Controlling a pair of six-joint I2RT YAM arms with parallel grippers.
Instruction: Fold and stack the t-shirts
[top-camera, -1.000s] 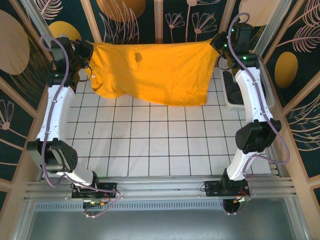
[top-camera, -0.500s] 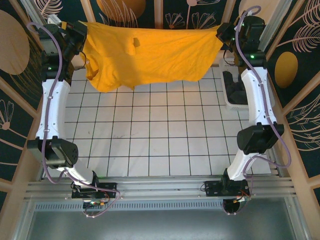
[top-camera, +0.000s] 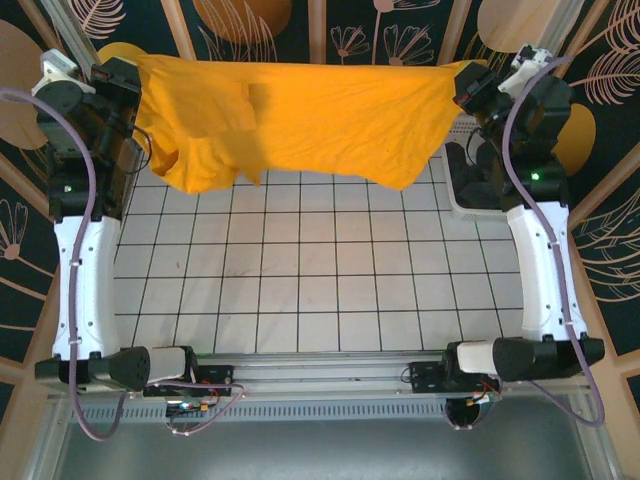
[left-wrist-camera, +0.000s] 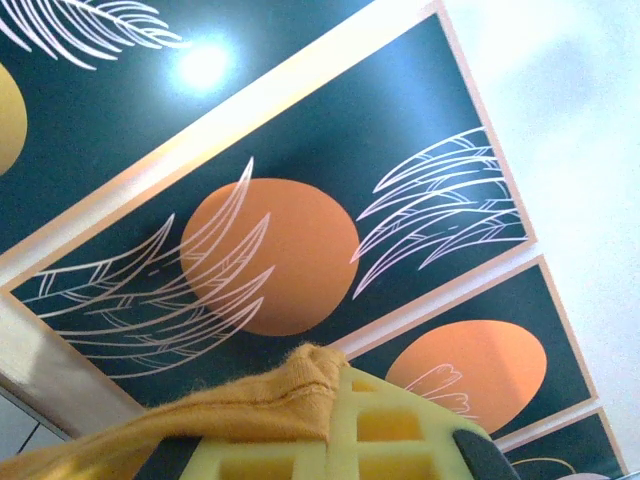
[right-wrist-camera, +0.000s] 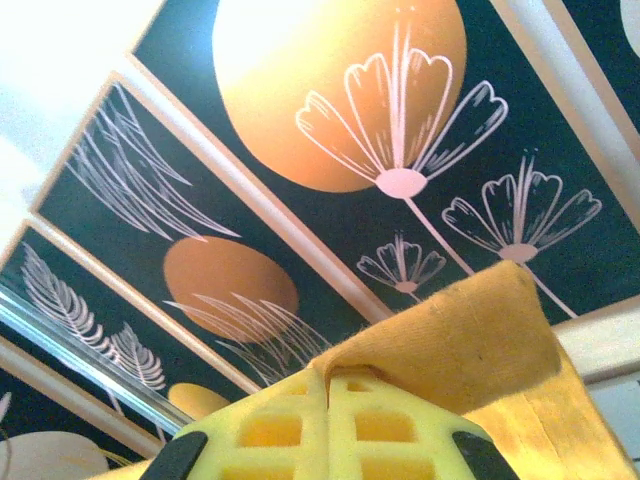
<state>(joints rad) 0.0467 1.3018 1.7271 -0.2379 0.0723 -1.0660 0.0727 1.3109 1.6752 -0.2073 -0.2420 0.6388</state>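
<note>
Two grips, one mustard shirt (top-camera: 320, 120), strung out in the air between the arms over the far side of the desk (top-camera: 330, 300), and as far as I can see it touches the desk nowhere. On the left, the left fingers (left-wrist-camera: 390, 430) are clenched on a hemmed edge, with cloth bunched over the yellow pads. Below that grip the shirt droops in a loose fold. Across the middle it runs fairly taut along the top, and its lower edge hangs uneven.

On the right, the right fingers (right-wrist-camera: 290, 435) are pinched tight on another corner, which pokes up above the pads.

My read is that this is the spreading step: the shirt is lifted and pulled wide ahead of laying it down. The next move calls for both arms to lower together at even tension, so the cloth lands flat and square on the desk before any fold starts.

At the far right, the white basket (top-camera: 455, 205) sits at the desk's edge, partly behind the right arm. Dark cloth (top-camera: 462, 180) lies in it, probably the black shirts waiting their turn. I can't tell how many.
</note>
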